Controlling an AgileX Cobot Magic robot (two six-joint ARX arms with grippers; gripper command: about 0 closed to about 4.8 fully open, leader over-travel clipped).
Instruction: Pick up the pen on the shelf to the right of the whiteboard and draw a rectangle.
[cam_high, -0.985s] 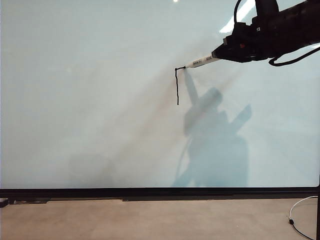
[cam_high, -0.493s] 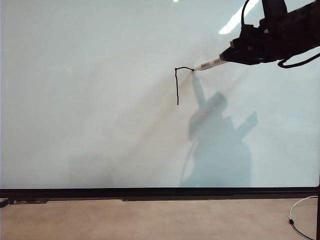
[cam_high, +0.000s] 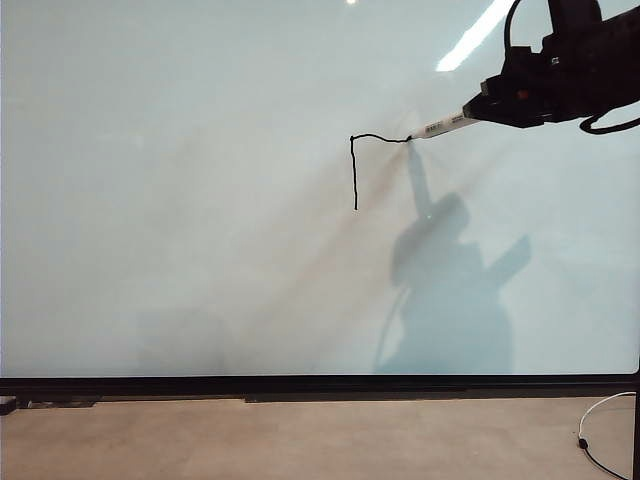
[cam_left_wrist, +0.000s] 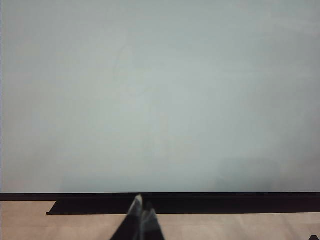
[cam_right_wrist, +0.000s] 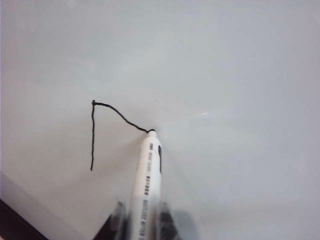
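The whiteboard (cam_high: 200, 200) fills most of the exterior view. My right gripper (cam_high: 480, 108) reaches in from the upper right, shut on the white pen (cam_high: 442, 126). The pen's black tip touches the board at the right end of a drawn black line (cam_high: 354, 170). That line has a vertical stroke and a wavy top stroke running right from its upper end. In the right wrist view the pen (cam_right_wrist: 146, 175) sits between my right gripper's (cam_right_wrist: 142, 220) fingers, tip on the line (cam_right_wrist: 93, 135). My left gripper (cam_left_wrist: 142, 207) hangs low before the board's bottom frame, shut and empty.
A black frame edge (cam_high: 300, 385) runs along the board's bottom, with a tan surface (cam_high: 300, 440) below it. A white cable (cam_high: 600, 430) lies at the lower right. The right arm's shadow (cam_high: 450, 290) falls on the board below the pen.
My right gripper has moved to the right with the pen, stretching the top stroke further right from the corner. The left arm has not moved.
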